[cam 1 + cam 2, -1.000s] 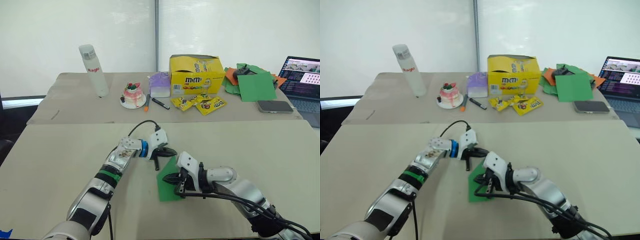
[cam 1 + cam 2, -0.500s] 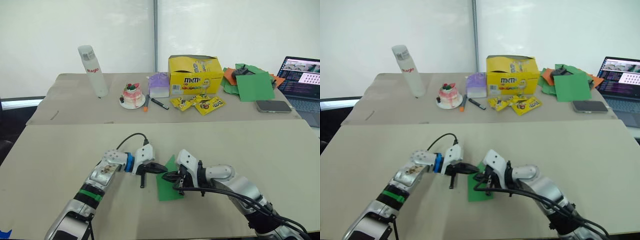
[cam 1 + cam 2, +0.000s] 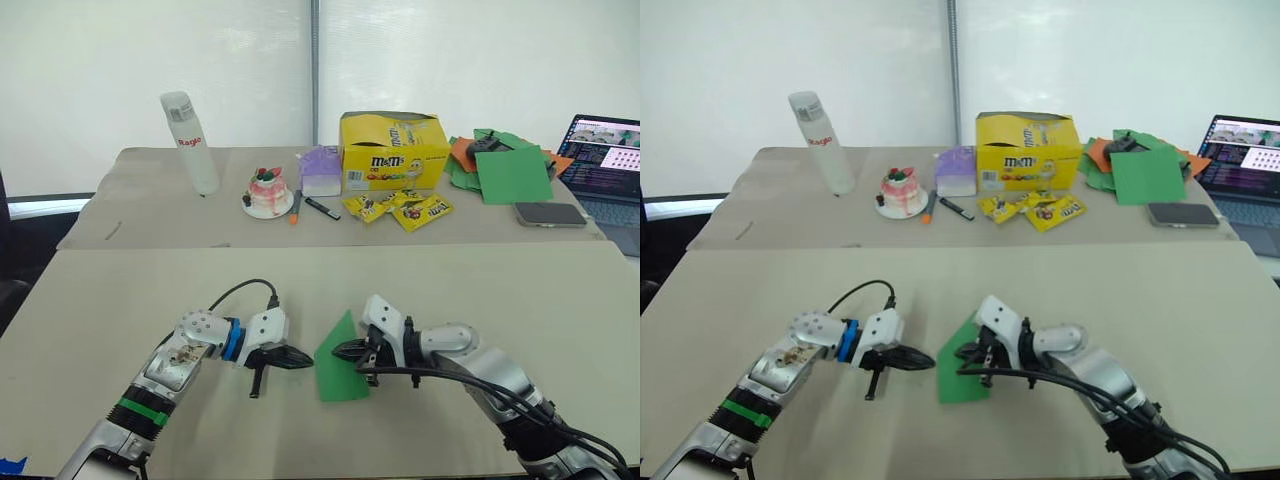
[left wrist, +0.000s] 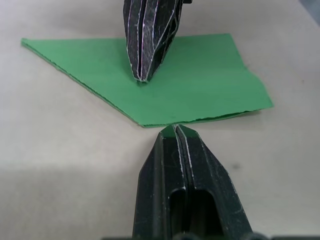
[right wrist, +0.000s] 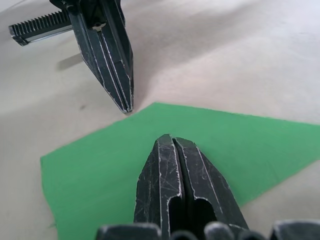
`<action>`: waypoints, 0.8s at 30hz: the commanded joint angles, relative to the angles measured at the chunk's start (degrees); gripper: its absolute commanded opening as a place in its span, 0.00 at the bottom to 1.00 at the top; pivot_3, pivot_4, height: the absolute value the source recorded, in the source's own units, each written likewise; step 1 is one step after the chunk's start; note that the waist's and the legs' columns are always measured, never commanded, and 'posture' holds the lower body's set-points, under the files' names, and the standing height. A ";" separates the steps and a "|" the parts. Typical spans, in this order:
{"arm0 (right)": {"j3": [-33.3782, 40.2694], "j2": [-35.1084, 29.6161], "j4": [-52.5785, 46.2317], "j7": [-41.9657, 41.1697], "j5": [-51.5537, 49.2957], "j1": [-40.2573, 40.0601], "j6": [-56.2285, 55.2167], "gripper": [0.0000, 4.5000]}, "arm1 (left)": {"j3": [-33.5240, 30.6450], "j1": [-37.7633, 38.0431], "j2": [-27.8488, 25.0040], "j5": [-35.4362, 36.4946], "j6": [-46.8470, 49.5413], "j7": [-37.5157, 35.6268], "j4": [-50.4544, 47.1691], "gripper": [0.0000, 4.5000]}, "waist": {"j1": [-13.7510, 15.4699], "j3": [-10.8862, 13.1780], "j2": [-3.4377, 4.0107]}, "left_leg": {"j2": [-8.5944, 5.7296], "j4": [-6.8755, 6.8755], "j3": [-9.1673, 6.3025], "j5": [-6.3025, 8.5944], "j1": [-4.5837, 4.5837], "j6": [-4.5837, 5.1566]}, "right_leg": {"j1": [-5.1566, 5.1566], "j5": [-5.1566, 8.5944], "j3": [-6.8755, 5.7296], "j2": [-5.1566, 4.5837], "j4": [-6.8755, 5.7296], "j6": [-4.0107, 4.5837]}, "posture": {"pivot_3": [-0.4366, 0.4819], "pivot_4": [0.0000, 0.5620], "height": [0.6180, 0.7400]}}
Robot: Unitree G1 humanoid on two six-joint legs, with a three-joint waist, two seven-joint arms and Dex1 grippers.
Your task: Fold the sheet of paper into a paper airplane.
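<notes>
The left hand, closed and empty, had moved back off the sheet of paper to just beside its edge. The right hand, also closed, still pressed the creased wedge flat on the worktop, probably setting a fold.

A lab-like test room: plain white walls, 2 bare tabletops, an open laptop and scattered props such as a candy box.

The thin bright green sheet of paper, folded into a pointed wedge with one corner angled off, lies flat on the beige desk.
</notes>
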State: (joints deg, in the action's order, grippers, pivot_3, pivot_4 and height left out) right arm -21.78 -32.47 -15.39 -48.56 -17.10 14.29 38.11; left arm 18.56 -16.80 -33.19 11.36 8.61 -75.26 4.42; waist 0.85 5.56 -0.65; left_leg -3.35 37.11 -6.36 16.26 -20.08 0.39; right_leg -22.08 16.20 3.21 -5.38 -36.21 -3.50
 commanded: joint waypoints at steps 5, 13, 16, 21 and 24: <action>8.54 -3.06 -8.22 3.82 -3.43 -5.51 7.86 0.01 | -6.65 -6.19 3.50 7.40 4.75 2.49 -2.85 0.00 | -0.01 0.08 -0.12 | -0.02 0.08 -0.01 0.00 -0.19 0.00 | -0.03 -0.01 -0.03 -0.02 -0.02 -0.01 | 0.48 0.27 1.00; 16.51 -6.17 -17.75 6.18 -7.98 -7.23 13.95 0.01 | -3.38 -12.48 0.68 0.89 -5.39 -1.74 1.69 0.00 | -0.50 0.25 -0.12 | 0.07 -0.10 0.02 0.00 -0.19 -0.01 | -0.12 -0.01 0.03 0.10 0.02 0.00 | 0.48 0.27 1.00; 20.12 -8.04 -19.47 6.45 -9.63 -8.19 15.49 0.01 | -1.25 -14.99 0.89 -2.32 -14.15 -3.82 6.56 0.00 | -0.25 0.27 -0.13 | 0.05 -0.12 0.04 0.00 -0.18 -0.01 | -0.09 -0.01 0.04 0.08 0.08 0.00 | 0.48 0.27 1.00; 23.27 -8.77 -20.51 8.27 -10.45 -10.57 16.01 0.01 | 2.49 -20.25 3.03 -9.24 -33.10 -4.15 18.98 0.00 | -0.02 0.36 -0.28 | 0.03 -0.10 0.06 0.00 -0.21 -0.01 | -0.08 -0.01 0.02 0.04 0.11 0.00 | 0.48 0.27 1.00; 23.58 -7.88 -21.10 9.83 -10.60 -11.78 15.96 0.00 | 3.03 -23.00 5.29 -9.45 -38.31 -4.58 24.67 0.18 | -0.05 0.40 -0.34 | 0.03 -0.09 0.06 0.00 -0.21 0.00 | -0.07 -0.01 0.02 0.05 0.11 0.00 | 0.48 0.27 1.00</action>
State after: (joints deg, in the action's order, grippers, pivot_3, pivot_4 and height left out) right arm 0.49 -40.74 -34.06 -39.66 -26.77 2.61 53.80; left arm 21.51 -38.16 -28.52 2.13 -25.47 -79.57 27.30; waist 0.80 5.95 -0.99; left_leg -3.32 37.02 -6.29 16.25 -20.30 0.38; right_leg -22.16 16.19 3.23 -5.33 -36.11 -3.50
